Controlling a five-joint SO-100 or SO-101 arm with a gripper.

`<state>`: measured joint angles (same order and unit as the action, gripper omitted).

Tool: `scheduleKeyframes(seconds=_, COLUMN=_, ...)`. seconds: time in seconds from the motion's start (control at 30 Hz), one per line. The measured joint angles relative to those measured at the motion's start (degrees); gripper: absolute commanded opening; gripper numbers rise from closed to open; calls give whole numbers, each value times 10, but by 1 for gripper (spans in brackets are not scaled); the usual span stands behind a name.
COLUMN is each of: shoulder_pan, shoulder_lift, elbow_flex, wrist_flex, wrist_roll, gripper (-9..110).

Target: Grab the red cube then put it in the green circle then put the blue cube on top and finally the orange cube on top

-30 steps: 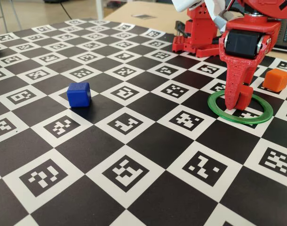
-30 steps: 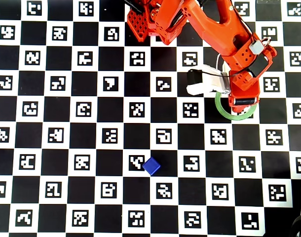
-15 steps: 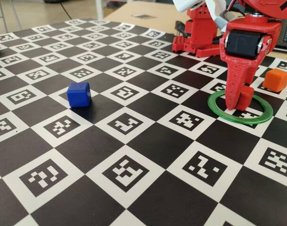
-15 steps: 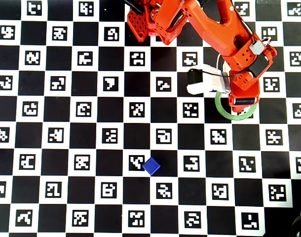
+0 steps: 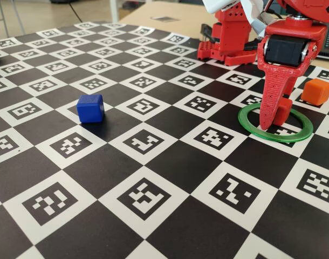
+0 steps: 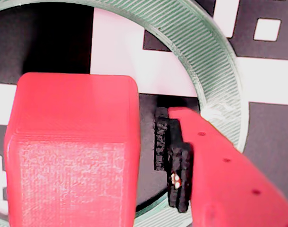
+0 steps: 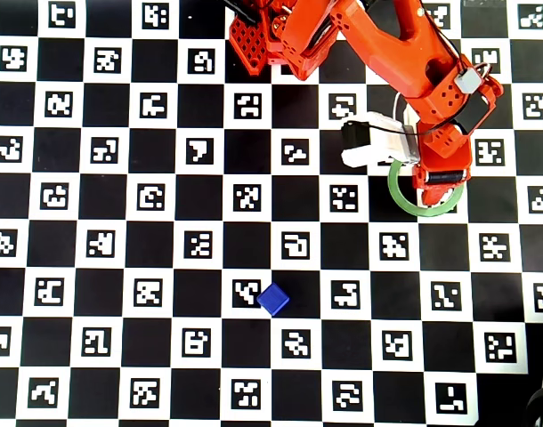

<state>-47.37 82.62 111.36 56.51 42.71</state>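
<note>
matte red cube inside ridged green circle, gripper parted, empty

I get even, bright light in the fixed and overhead views, with soft shadows and mild sheen on the black squares. My wrist view is overexposed: the red cube looks washed-out, and white squares bloom.

Gripper shifted slightly rightward and down within the green circle in the fixed view, jaws now parted, a gap between finger and red cube
</note>
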Motion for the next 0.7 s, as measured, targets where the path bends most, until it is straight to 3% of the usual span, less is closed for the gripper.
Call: scheduleKeyframes(seconds=0.7, shoulder_pan=102, shoulder_lift=138, elbow_flex=-210, wrist_flex=257, wrist_roll=-84, gripper=31)
